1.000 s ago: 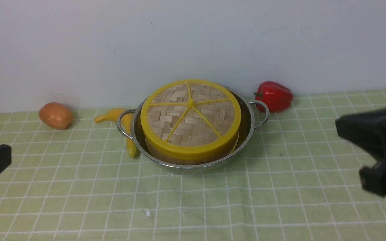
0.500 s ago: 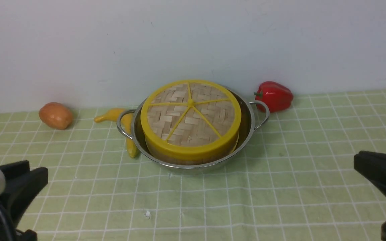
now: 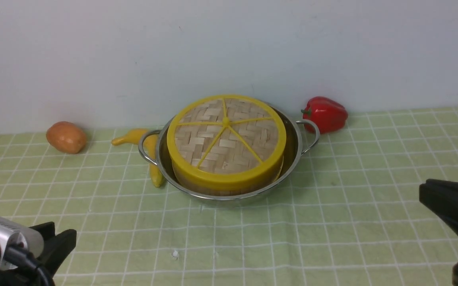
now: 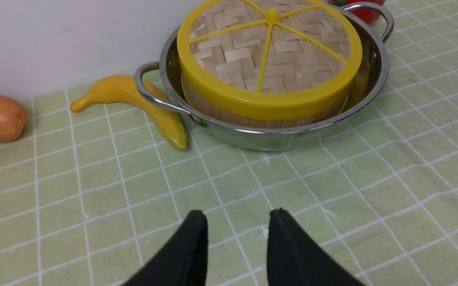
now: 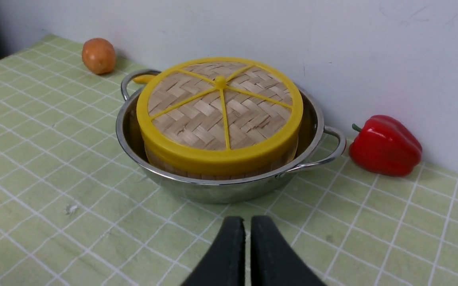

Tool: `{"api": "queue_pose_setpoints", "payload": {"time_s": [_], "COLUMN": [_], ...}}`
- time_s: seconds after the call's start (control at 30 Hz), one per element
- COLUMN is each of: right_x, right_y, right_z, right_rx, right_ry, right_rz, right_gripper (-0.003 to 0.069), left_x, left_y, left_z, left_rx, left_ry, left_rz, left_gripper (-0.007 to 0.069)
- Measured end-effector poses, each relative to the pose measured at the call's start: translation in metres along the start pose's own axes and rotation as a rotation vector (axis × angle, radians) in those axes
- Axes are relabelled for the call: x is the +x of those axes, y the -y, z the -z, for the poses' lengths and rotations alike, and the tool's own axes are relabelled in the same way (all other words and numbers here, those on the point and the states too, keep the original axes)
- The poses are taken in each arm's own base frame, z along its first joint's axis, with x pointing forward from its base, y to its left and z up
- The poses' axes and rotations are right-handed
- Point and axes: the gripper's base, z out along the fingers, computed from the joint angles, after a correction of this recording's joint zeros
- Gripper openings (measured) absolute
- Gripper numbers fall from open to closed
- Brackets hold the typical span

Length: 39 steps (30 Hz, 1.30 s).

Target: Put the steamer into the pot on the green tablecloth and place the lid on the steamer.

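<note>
The pot point(image 3: 295, 153) stands on the green tablecloth point(image 3: 332, 238) near the back wall. The steamer point(image 3: 197, 186) sits inside it; only its bamboo wall shows, its contents are hidden. The lid point(image 3: 225, 139) lies flat on top of the steamer. The same stack shows in the left wrist view, lid point(image 4: 268, 51) over pot point(image 4: 374, 79), and in the right wrist view, lid point(image 5: 217, 111) over pot point(image 5: 317, 127). My left gripper point(image 3: 60, 235) is open and empty point(image 4: 237, 217), low at the front left. My right gripper point(image 3: 425, 190) is shut and empty point(image 5: 247, 221), at the front right. Both are well clear of the pot.
A yellow banana point(image 3: 133, 136) lies against the pot's left handle. A brown potato point(image 3: 66, 137) sits at the far left by the wall. A red pepper point(image 3: 326, 113) lies just right of the pot's right handle. The white wall runs close behind.
The right gripper dropped lower at the right edge and is moving now. The left gripper came further into view at the lower left, moving right and down. The pot, steamer and lid stayed put.
</note>
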Motion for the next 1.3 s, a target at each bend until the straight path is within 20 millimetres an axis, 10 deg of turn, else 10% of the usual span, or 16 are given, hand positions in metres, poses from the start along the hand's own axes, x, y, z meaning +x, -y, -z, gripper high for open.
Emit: {"api": "queue_pose_setpoints", "payload": {"time_s": [0.23,0.57,1.3], "right_x": [0.006,0.099,0.095], "right_y": [0.025,0.034,0.034], "right_z": [0.035,0.067,0.070], "right_rx": [0.225,0.564,0.587], "right_ry": [0.123,0.379,0.460], "right_rz": [0.041,0.022,0.045], "right_gripper": [0.0065,0.0120,0.0211], "left_x": [0.000,0.000,-0.001], "left_y": [0.000,0.000,0.000], "left_z": [0.000,0.000,0.000], "left_rx": [-0.001,-0.001,-0.001], "left_ry": [0.004,0.005,0.007], "left_rz": [-0.018,-0.022,-0.023], "left_gripper": [0.0222,0.0222,0.0223]}}
